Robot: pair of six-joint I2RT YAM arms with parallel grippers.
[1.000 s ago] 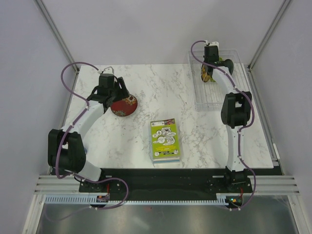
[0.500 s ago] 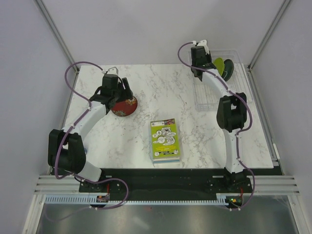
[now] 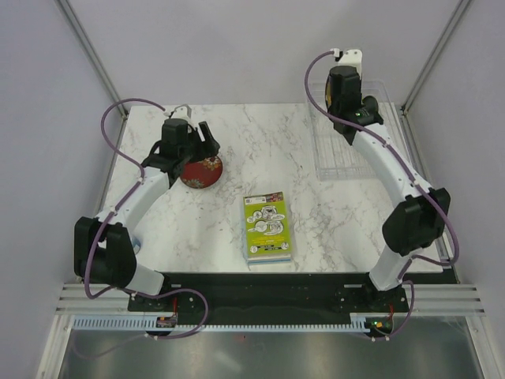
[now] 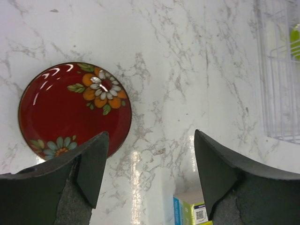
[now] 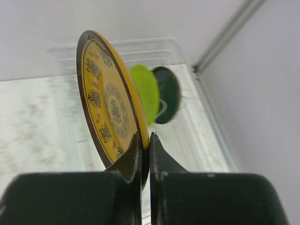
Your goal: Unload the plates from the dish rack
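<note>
The dark red flowered plate (image 3: 202, 172) lies flat on the marble table, also in the left wrist view (image 4: 70, 110). My left gripper (image 3: 197, 147) hangs well above the plate, open and empty (image 4: 150, 140). My right gripper (image 3: 343, 99) is shut on the rim of the yellow-brown patterned plate (image 5: 110, 105), held upright above the clear dish rack (image 3: 347, 146). The right gripper's jaws (image 5: 144, 138) pinch the plate's lower edge. The lime green plate (image 5: 145, 91) stands in the rack behind it. In the top view the wrist hides the yellow plate.
A dark green plate (image 5: 168, 93) stands in the rack behind the lime one, also in the top view (image 3: 369, 107). A lime-green book (image 3: 267, 227) lies at the table's middle front. The enclosure walls and a metal post (image 3: 430, 59) stand close behind the rack.
My right arm has lifted the yellow-brown plate up out of the rack and stretched out. My left gripper has stayed open over the red plate, shifting only slightly.
</note>
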